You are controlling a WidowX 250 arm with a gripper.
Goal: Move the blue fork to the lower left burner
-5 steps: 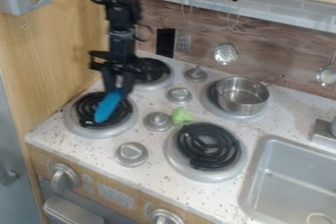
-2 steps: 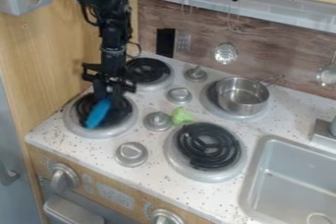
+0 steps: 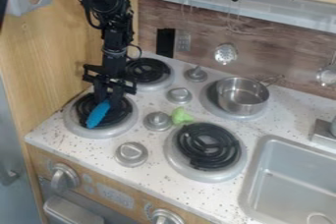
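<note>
The black gripper [image 3: 107, 101] hangs over the lower left burner [image 3: 77, 128], its two fingers apart, so it stands open. Just below and between the fingertips, the blue fork [image 3: 98, 114] rests at a slant over that burner's black coil, its lower end toward the front. The fork's upper end is partly hidden at the gripper.
Behind the gripper is the upper left burner [image 3: 148, 70]. A metal pot [image 3: 242, 95] stands on the upper right burner. Between burners are grey knobs [image 3: 157, 121] and a green object [image 3: 182, 116]. The lower right burner [image 3: 209, 145] is beside the sink [image 3: 289, 179].
The gripper and blue fork have come down and slightly left to the lower left burner. The fingers now look wider apart. Since the middle frame they have hardly shifted.
</note>
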